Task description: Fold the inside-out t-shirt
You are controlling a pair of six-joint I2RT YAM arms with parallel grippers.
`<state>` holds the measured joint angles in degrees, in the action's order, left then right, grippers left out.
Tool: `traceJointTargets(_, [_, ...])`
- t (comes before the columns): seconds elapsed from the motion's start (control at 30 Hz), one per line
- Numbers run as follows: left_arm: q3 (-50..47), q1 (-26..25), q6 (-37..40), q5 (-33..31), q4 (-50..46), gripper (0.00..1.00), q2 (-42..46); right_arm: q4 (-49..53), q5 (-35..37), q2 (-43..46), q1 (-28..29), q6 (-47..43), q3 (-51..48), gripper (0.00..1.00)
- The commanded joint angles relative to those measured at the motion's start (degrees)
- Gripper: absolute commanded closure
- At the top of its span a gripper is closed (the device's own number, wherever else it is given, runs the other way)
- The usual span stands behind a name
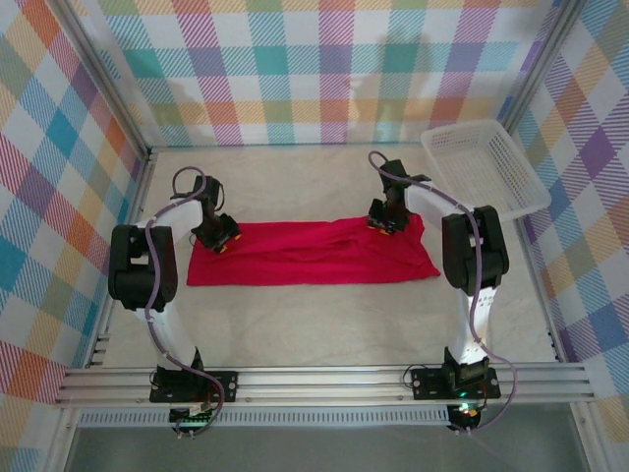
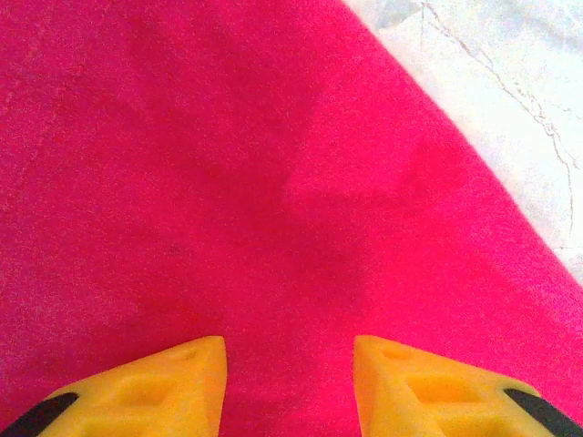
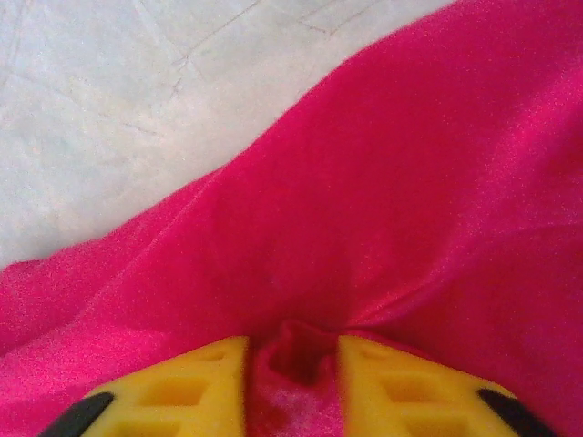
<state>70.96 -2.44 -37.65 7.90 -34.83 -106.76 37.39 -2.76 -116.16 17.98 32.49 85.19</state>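
A red shirt (image 1: 314, 254) lies on a pale table (image 1: 314, 324), seen from above. It is spread as a long, low band running left to right across the middle of the table, between the two arms. Its near edge is fairly straight. Its far edge is rumpled, with soft folds towards the right end.

The left gripper (image 1: 218, 236) points down at the shirt's far left corner. In the left wrist view its yellow fingers (image 2: 155, 387) stand apart over smooth, flat red cloth, with nothing caught between them, so the jaws are open. A strip of bare table shows past the cloth's edge in the upper right of that view.

The right gripper (image 1: 385, 222) points down at the shirt's far edge, near the right end. In the right wrist view the jaws are closing on a small raised fold of red cloth, which fills the gap and touches both fingers. Creases run out from the fold, and bare table shows beyond the cloth in the upper left.

A white mesh basket (image 1: 486, 169) sits at the far right corner of the table, apart from the shirt. Walls (image 1: 324, 69) in a pastel check pattern enclose the table on three sides.
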Motion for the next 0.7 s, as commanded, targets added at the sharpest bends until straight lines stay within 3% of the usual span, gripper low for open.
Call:
traceJointTargets(0.0, [-0.7,0.4,1.0,0.2,-1.6,0.59,-0.2,2.7,1.3,1.6,1.1,0.2,1.9,0.92])
traceJointTargets(0.07, [-0.6,0.4,0.9,0.5,-1.6,0.59,-0.4,4.6,2.4,3.3,1.8,1.2,1.7,0.97])
traceJointTargets(0.3, [-0.9,0.4,0.6,0.6,-1.5,0.59,0.6,6.7,8.1,14.1,7.3,11.6,-8.4,1.0])
traceJointTargets(0.53, [-2.2,0.4,0.8,1.3,-1.2,0.59,1.9,-1.4,9.4,25.9,15.5,27.3,-26.9,0.91])
traceJointTargets(0.57, [-2.3,0.4,0.8,1.3,-1.2,0.59,2.0,-3.2,8.7,27.0,16.9,28.6,-28.8,0.88])
traceJointTargets(0.6, [-2.4,0.3,0.9,1.4,-1.2,0.59,2.1,-4.2,8.0,27.7,18.1,29.3,-29.9,0.78])
traceJointTargets(0.63, [-2.4,0.4,1.0,1.3,-1.3,0.59,2.2,-4.2,7.5,28.1,19.0,29.6,-30.2,0.61])
traceJointTargets(0.67, [-2.4,0.4,1.0,1.1,-1.4,0.59,2.2,-3.4,7.3,28.4,19.6,29.5,-30.0,0.52])
